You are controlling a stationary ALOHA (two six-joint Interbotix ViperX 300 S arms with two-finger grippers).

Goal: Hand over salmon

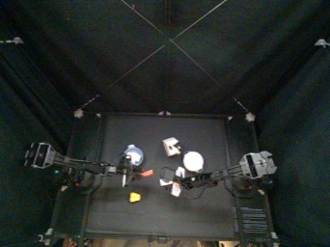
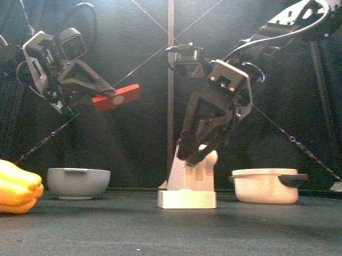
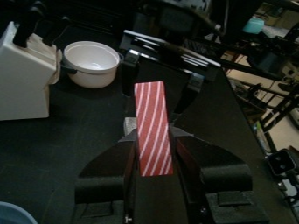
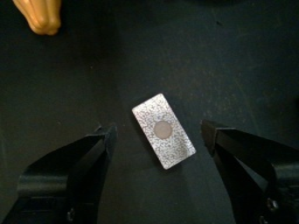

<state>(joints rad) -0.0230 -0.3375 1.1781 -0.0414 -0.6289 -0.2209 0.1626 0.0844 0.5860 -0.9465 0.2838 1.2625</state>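
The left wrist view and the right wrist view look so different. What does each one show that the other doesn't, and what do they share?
Only the left wrist view shows the salmon, a red-and-white striped strip held in the left pincer, plus a white bowl and a white block. The right wrist view shows the open right pincer above a silvery rectangular tile, and only it shows a yellow-orange piece. Both share the black table and the open right pincer.

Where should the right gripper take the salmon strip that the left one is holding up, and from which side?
Take the free far end of the salmon. The left gripper clamps its near end between the jaws, and the striped strip sticks straight out past the fingertips, held in the air. Bring the open right gripper in head-on from opposite the left arm, jaws closing across the strip's narrow width, probably on its flat faces.
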